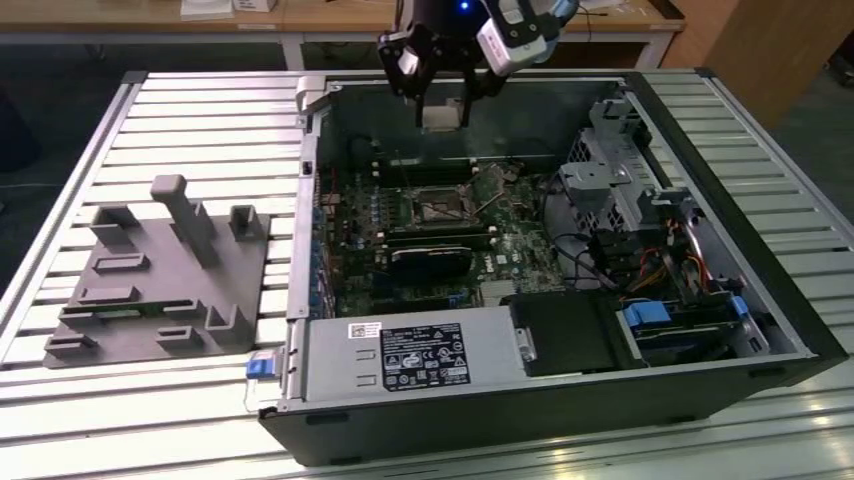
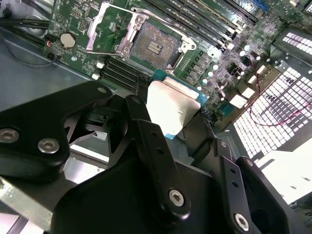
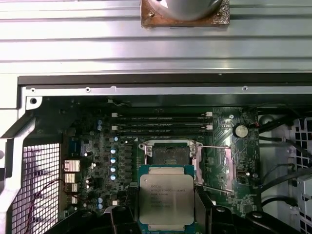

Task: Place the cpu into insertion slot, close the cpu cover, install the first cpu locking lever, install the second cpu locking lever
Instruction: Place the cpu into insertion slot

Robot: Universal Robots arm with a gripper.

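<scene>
The cpu (image 3: 166,197), a small square chip with a greyish metal top, is held in the air, with my gripper (image 3: 165,217) shut on its edges. In the exterior view the gripper (image 1: 442,108) hangs over the far part of the open computer case (image 1: 787,330), with the cpu (image 1: 442,116) between its fingers. The insertion slot (image 3: 168,155) lies bare on the green motherboard below. The cpu cover (image 3: 214,165), a thin silvery frame, stands flipped open beside the slot. In the second wrist view the cpu (image 2: 173,109) hovers short of the slot (image 2: 153,46), with the open cover (image 2: 105,31) beyond it.
Memory slots (image 3: 161,124) run along one side of the socket. A black fan card (image 1: 430,262) sits nearer the front. Drive cages and cables (image 1: 627,230) fill the exterior view's right of the case. A grey fixture block (image 1: 154,280) stands on the slatted table (image 1: 214,110) at the left.
</scene>
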